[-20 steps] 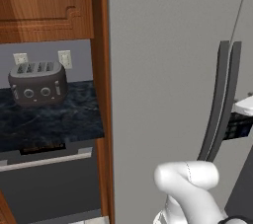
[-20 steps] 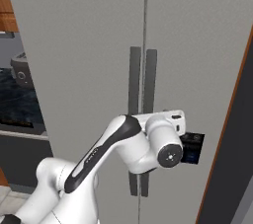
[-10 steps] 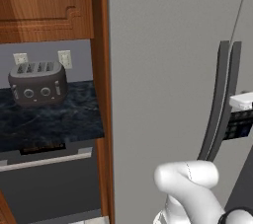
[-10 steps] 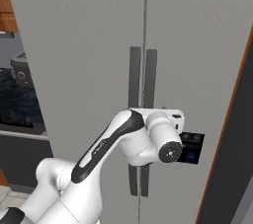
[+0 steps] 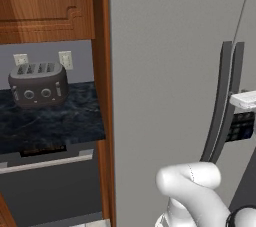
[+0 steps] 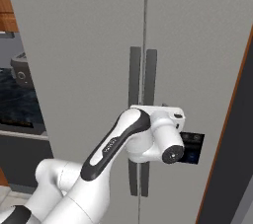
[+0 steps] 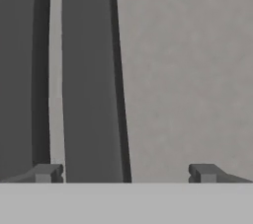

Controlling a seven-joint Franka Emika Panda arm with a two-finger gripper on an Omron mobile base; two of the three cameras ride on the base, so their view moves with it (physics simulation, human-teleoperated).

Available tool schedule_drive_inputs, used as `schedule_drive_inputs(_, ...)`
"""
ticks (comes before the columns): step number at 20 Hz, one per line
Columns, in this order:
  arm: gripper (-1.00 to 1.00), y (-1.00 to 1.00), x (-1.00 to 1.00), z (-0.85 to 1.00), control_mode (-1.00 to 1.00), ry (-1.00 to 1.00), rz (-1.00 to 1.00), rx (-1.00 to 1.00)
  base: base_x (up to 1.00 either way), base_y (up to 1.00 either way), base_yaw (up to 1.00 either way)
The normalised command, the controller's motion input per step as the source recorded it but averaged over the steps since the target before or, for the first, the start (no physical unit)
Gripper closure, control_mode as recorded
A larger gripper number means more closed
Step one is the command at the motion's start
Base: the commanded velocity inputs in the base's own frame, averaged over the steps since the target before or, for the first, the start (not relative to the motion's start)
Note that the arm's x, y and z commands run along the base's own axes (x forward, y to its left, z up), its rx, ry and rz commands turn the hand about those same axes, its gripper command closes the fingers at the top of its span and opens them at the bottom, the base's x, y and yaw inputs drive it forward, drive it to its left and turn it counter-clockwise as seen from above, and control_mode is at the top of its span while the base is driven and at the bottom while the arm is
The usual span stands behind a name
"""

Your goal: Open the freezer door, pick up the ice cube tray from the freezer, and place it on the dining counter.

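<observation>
The end effector (image 7: 126, 172) is spread wide, with one dark fingertip (image 7: 48, 172) at bottom left and the other at bottom right. Two dark grey handles (image 7: 91, 75) run vertically down the left half of the frame, and the freezer (image 7: 188, 70) door's plain light grey fills the right.

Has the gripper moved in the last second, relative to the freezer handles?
Yes. The gripper has crept closer to the handles and slightly upward along them; its jaws are open.
</observation>
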Motion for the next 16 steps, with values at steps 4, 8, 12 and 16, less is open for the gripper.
schedule_drive_inputs(4,-1.00,0.00,0.00,0.00,-1.00,-0.05,0.07,0.06,0.00,0.00,0.00)
schedule_drive_inputs(8,-1.00,0.00,0.00,0.00,-1.00,-0.01,0.10,0.04,0.00,0.00,0.00)
schedule_drive_inputs(12,-1.00,0.02,0.01,0.00,-1.00,0.00,0.06,0.02,0.00,0.00,0.00)
schedule_drive_inputs(16,-1.00,0.10,0.00,0.00,-1.00,0.00,0.02,0.00,0.00,0.00,0.00)
